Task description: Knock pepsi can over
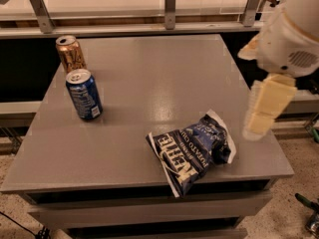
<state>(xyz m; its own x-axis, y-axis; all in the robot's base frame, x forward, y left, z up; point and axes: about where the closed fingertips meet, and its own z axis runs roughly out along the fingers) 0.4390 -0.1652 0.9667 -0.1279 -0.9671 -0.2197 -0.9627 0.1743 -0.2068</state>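
The pepsi can [84, 94] is dark blue with a silver top and white print. It stands upright near the left edge of the grey table [164, 83]. My gripper [260, 124] hangs pale yellow below the white arm at the right side of the table, above its right edge. It is far to the right of the can and touches nothing.
A gold can [70, 54] stands upright just behind the pepsi can. A dark-blue chip bag [192, 151] lies near the table's front edge, between the gripper and the cans. A rail with metal posts [170, 6] runs behind the table.
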